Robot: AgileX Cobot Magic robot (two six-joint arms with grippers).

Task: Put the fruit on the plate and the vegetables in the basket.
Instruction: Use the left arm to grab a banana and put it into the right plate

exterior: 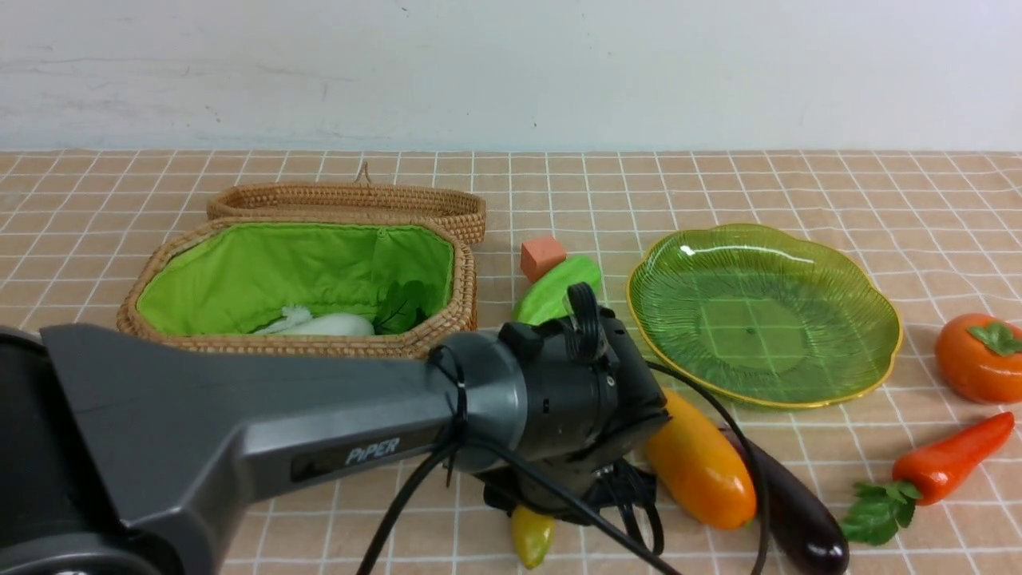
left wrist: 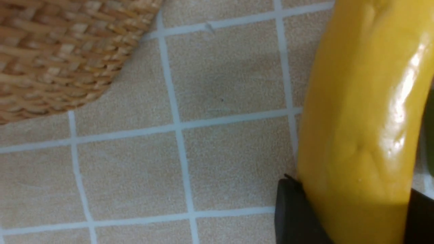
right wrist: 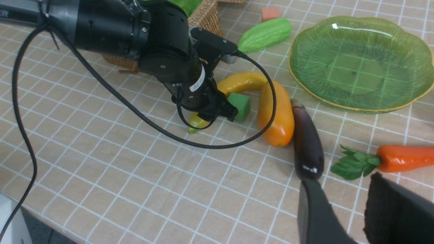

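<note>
My left gripper (left wrist: pixel 354 213) is shut on the yellow banana (left wrist: pixel 359 112), which lies low over the table by the basket (exterior: pixel 319 345); the right wrist view shows the gripper (right wrist: pixel 212 112) at the banana's (right wrist: pixel 239 83) near end. The mango (exterior: pixel 699 467), eggplant (exterior: pixel 798 511) and carrot (exterior: pixel 950 463) lie right of it. The persimmon (exterior: pixel 978 357) sits at the far right. The gourd (exterior: pixel 556 287) lies between the basket and the empty green plate (exterior: pixel 762 319). The white radish (exterior: pixel 319 323) is in the basket. My right gripper (right wrist: pixel 340 179) is open and empty, high up and out of the front view.
The basket's lid (exterior: pixel 351 204) lies behind the basket. An orange cube (exterior: pixel 543 257) sits by the gourd. A green cube (right wrist: pixel 240 106) sits against the banana, beside the left gripper. The left arm's cable (right wrist: pixel 268 112) loops over the mango.
</note>
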